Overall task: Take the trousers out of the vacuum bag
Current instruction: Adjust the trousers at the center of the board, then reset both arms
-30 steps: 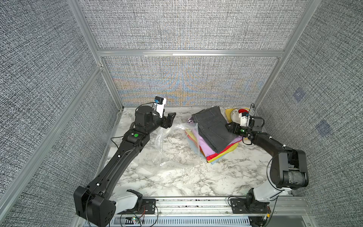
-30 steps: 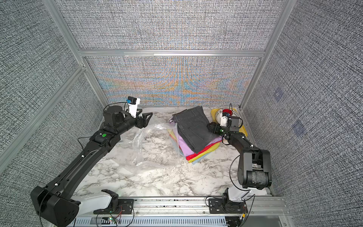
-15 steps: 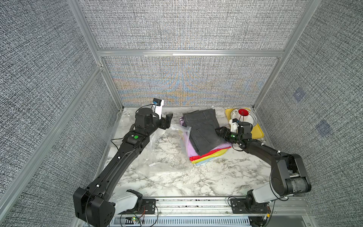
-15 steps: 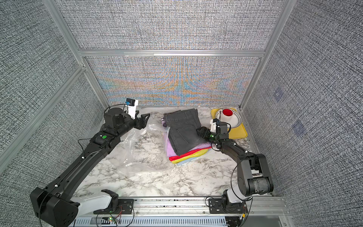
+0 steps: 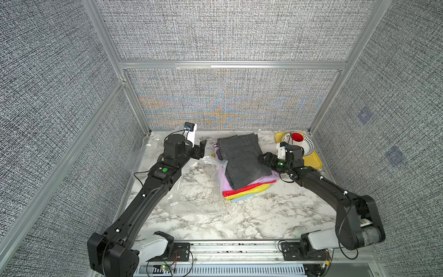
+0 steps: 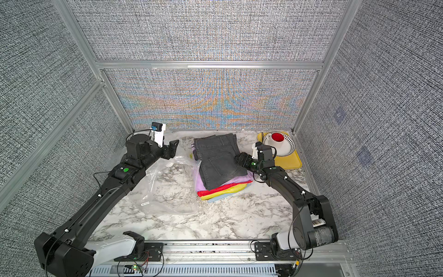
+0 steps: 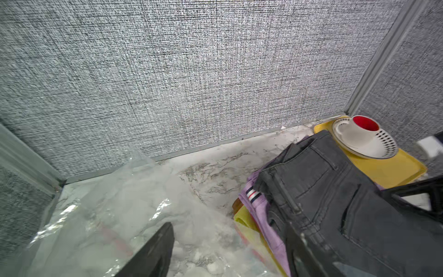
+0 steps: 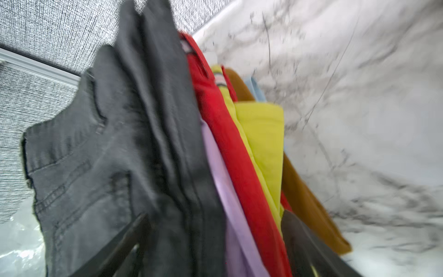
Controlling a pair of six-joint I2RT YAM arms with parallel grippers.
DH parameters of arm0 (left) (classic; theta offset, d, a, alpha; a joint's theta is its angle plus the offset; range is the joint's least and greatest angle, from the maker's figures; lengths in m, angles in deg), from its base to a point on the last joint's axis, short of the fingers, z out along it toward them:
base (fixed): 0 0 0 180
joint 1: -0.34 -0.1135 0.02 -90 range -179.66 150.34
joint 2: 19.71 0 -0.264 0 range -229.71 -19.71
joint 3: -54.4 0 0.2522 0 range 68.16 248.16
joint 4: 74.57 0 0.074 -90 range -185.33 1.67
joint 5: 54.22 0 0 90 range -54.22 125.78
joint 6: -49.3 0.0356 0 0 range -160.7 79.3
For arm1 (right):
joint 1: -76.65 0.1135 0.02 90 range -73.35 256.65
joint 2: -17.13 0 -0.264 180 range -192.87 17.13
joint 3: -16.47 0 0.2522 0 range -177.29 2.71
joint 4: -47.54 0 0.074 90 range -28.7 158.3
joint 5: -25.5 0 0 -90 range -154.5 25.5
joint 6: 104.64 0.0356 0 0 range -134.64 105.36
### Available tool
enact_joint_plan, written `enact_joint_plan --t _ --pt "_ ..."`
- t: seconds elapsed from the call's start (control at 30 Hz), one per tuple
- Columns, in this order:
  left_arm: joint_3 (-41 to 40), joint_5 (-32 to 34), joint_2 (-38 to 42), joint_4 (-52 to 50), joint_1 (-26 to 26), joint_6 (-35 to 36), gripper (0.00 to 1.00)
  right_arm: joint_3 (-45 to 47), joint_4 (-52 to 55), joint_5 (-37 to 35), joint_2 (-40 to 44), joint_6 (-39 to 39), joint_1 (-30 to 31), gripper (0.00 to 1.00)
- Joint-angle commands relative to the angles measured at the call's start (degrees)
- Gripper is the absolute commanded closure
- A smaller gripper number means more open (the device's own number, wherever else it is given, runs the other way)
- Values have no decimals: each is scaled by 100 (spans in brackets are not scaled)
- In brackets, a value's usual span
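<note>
The trousers [image 5: 244, 165] lie as one folded pile on the table [image 5: 239, 220], out of the bag [image 5: 199, 191] except where its rim laps one edge. We judge the pile soft, floppy and fairly heavy, with layers likely to slide, so it wants gripping across its whole thickness. The right gripper [image 5: 263, 159] pinches that edge top and bottom, while the left gripper [image 5: 201, 149] hangs over the bag, fingers spread and empty. The bag looks empty, and the tray [image 5: 311, 160] holds a dish and cup [image 5: 297, 137]
</note>
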Motion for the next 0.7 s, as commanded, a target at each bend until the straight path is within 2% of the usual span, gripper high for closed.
enact_joint_plan --t 0.0,0.07,0.17,0.3,0.4,0.6,0.67 --pt "-16 446 -48 146 -272 177 22 -484 697 -706 85 -886 -166 8" --pt "-1 443 -167 133 -488 204 20 -848 822 -938 92 -1117 -258 2" --pt "2 570 -371 113 -770 292 17 -1235 770 -1323 82 -1386 -384 1" --pt "-121 661 -625 240 -1192 281 15 -1283 208 -1523 35 -1745 -580 1" --pt "-336 602 -773 554 -1532 266 13 -1003 -422 -1759 -83 -2071 -680 1" --pt "-398 -9 -1301 921 -2367 -13 10 -231 -1686 -2352 -470 -2457 -817 1" --pt "-460 -150 -1540 1045 -2480 -15 9 9 -2014 -2480 -568 -2540 -833 1"
